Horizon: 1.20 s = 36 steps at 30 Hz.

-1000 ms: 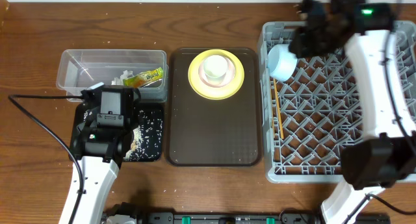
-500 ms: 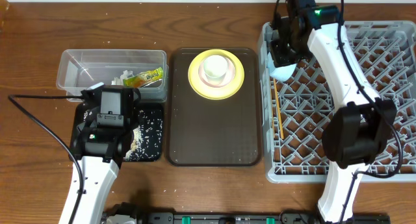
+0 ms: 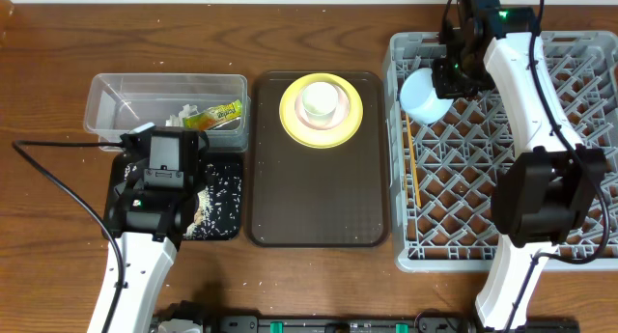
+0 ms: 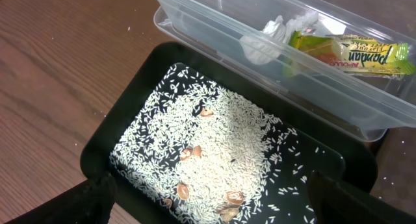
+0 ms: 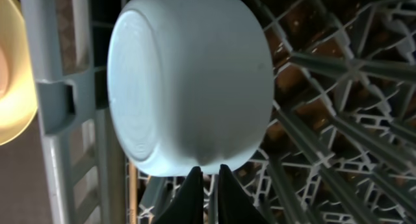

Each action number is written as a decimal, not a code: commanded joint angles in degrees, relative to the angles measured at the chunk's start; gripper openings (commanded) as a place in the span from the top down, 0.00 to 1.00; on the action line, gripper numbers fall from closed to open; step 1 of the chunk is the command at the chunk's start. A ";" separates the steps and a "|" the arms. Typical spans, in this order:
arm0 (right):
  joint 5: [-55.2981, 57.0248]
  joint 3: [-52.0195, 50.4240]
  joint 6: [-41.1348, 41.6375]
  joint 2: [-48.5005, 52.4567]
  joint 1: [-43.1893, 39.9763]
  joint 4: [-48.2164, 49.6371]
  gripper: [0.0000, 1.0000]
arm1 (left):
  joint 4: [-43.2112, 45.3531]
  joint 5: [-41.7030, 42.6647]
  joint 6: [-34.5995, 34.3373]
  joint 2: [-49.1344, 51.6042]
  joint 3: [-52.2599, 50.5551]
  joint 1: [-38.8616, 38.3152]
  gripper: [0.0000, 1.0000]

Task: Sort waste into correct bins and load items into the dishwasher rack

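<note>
Only the right wrist view shows right claw [image 5: 208, 185] tips nearly together at outside of light blue bowl [image 5: 188, 74], not gripping it.

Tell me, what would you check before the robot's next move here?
1. Light blue bowl inside the dishwasher rack: ok, on its side at the corner.
2. Right gripper pinching the bowl's rim: not ok, tips nearly closed at its outside.
3. Chopsticks in the rack: ok.
4. Snack wrapper and tissue in the clear tub: ok.
5. Yellow plate and white cup loaded: not ok, on the brown tray.
6. Left gripper open and empty: ok.
</note>
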 commanded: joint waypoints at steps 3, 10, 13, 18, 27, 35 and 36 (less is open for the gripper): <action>-6.73 2.16 0.66 -4.13 2.62 -0.37 0.87 | -0.13 -0.94 0.26 0.00 0.92 0.28 0.04; -8.55 2.14 1.62 -7.15 10.27 -2.38 0.33 | -0.13 -0.96 0.28 0.00 0.92 0.28 0.04; -8.66 1.79 10.01 -7.06 13.16 -4.33 0.01 | -0.13 -0.96 0.26 0.00 0.92 0.28 0.04; -8.66 1.22 23.85 -7.06 17.99 -4.33 0.01 | -0.13 -0.94 0.28 0.00 0.92 0.28 0.04; -8.63 1.22 28.59 -7.06 24.94 -3.37 0.01 | -0.13 -0.96 0.28 0.00 0.92 0.28 0.04; -8.63 1.22 28.57 -7.06 27.39 -3.37 0.01 | -0.13 -0.94 0.28 0.00 0.92 0.28 0.04; -8.61 1.22 28.59 -7.06 27.39 -3.37 0.01 | -0.13 -0.94 0.26 0.00 0.92 0.28 0.04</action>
